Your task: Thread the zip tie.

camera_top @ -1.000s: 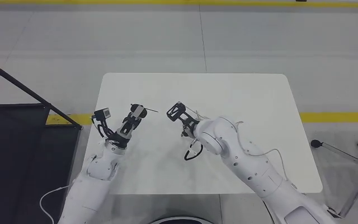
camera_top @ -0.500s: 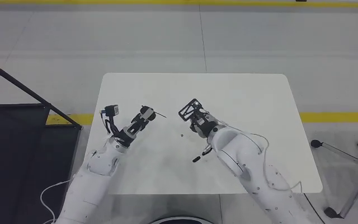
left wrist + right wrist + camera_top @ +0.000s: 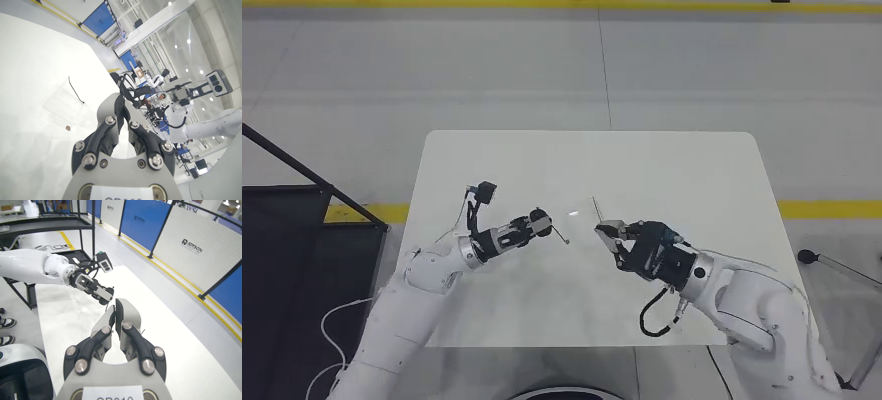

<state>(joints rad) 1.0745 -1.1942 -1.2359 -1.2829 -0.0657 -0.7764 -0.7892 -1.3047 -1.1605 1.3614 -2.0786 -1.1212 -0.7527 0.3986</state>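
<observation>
My left gripper (image 3: 540, 221) is over the middle of the table (image 3: 702, 170), shut on a thin black zip tie (image 3: 107, 307). The tie pokes out of both sides of its closed fingers (image 3: 105, 294). My right gripper (image 3: 606, 232) faces it from a short gap away, pads pressed together (image 3: 115, 307), and I see nothing clearly held between them. Another thin black zip tie (image 3: 75, 91) appears to lie on the table beyond the left gripper (image 3: 121, 106). In the top view this second tie is a faint strip (image 3: 594, 210) just past the right fingertips.
A small brown speck (image 3: 67, 128) lies on the white tabletop near the grippers. A black rack (image 3: 282, 270) stands off the table's left side. The right half and far side of the table are bare.
The left gripper has moved right, toward the table's middle, with its tie. The right arm has swung round; its gripper has shifted right and toward the front edge and now faces the left gripper.
</observation>
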